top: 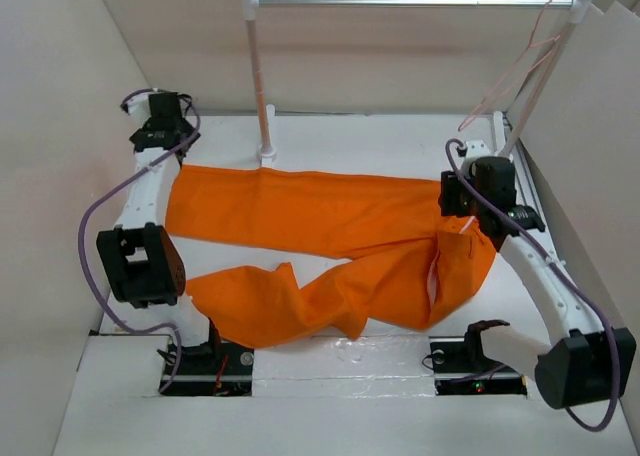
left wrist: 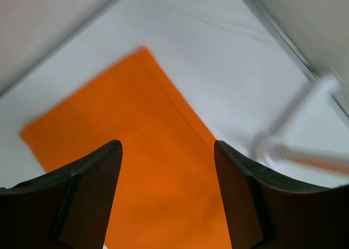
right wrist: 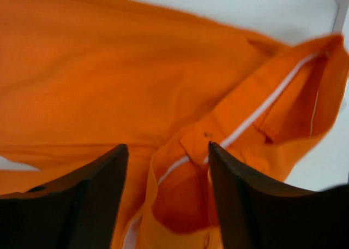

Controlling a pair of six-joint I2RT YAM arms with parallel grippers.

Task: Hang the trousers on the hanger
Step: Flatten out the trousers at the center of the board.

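Top external: one trousers (top: 320,216) (two legs), one hanger (top: 512,71).

The white table (top: 370,141) carries the orange trousers (top: 330,226), spread across its middle from near the left edge to near the right edge. One leg lies toward the far edge, the other angles toward the near edge. A white post base (top: 267,157) stands just beyond them.
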